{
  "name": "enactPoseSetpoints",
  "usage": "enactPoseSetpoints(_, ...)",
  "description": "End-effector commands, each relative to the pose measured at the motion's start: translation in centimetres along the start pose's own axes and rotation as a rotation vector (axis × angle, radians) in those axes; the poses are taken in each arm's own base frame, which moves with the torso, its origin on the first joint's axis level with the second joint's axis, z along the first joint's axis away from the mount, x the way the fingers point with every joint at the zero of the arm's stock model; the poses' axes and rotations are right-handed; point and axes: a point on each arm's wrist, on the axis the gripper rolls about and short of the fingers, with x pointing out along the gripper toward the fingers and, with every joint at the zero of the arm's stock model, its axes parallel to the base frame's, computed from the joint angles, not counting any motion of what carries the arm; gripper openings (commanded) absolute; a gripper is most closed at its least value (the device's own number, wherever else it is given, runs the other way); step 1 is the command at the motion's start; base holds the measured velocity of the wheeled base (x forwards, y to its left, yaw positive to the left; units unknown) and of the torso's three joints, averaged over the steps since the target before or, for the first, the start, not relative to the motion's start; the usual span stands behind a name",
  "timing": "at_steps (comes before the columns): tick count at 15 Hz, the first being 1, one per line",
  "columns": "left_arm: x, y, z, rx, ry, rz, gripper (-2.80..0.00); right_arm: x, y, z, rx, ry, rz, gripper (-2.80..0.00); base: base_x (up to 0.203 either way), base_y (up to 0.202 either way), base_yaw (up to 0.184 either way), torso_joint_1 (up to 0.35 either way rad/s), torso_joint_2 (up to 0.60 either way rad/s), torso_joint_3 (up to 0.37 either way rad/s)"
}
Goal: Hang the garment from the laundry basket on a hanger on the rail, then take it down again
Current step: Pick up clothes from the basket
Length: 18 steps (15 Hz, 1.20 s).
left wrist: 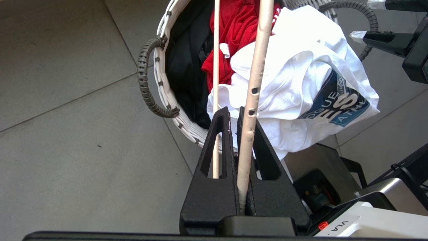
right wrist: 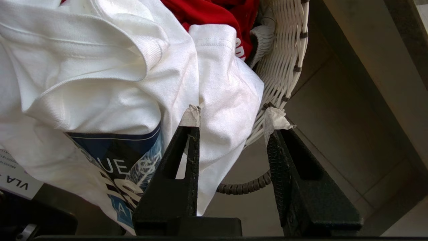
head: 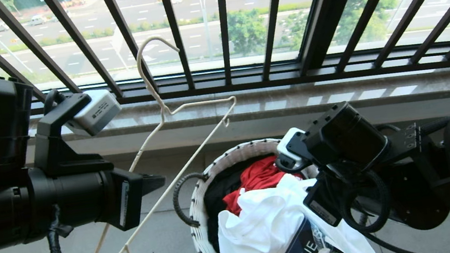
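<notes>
The left tool [left wrist: 239, 134] is clamped on the cream hanger [head: 168, 108], while the right tool [right wrist: 230, 117], jaws apart, hovers nearest the white T-shirt [head: 267, 227] heaped over the laundry basket [head: 233, 154]'s near rim.

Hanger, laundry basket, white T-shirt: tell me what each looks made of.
The hanger looks like thin metal wire under a cream coating; small dark chips show in the left wrist view. The laundry basket seems to be woven white plastic or painted wicker, with dark ribbed loop handles. The white T-shirt looks like soft matte cotton knit, with a ribbed collar and a dark blue print.
</notes>
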Motion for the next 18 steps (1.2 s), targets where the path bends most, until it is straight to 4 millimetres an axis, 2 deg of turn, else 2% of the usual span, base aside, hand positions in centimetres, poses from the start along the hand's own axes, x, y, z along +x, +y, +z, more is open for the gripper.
enactPoseSetpoints(1, 0.3, 0.3, -0.8, -0.005, 0.030, 0.014, -2.80, 2.7, 1.8, 0.1, -0.030, 0.045, 0.006, 0.00, 0.000, 0.000, 0.000, 0.000, 0.00, 0.000)
enactPoseSetpoints(5, 0.0, 1.2, -0.7, -0.017, 0.019, 0.052, -2.80, 5.5, 3.5, 0.3, -0.026, 0.034, -0.010, 0.00, 0.000, 0.000, 0.000, 0.000, 0.00, 0.000)
enactPoseSetpoints(11, -0.3, 1.2, -0.7, -0.017, 0.012, 0.055, -2.80, 5.1, 3.2, 1.0, 0.010, -0.015, -0.018, 0.00, 0.000, 0.000, 0.000, 0.000, 0.00, 0.000)
enactPoseSetpoints(14, -0.4, 1.2, -0.7, -0.017, 0.009, 0.066, -2.80, 5.5, 3.5, 1.7, 0.044, -0.074, -0.021, 0.00, 0.000, 0.000, 0.000, 0.000, 0.00, 0.000)
enactPoseSetpoints(18, -0.3, 1.2, -0.8, -0.017, 0.013, 0.069, -2.80, 6.5, 4.3, 1.5, 0.035, -0.067, -0.025, 0.00, 0.000, 0.000, 0.000, 0.000, 0.00, 0.000)
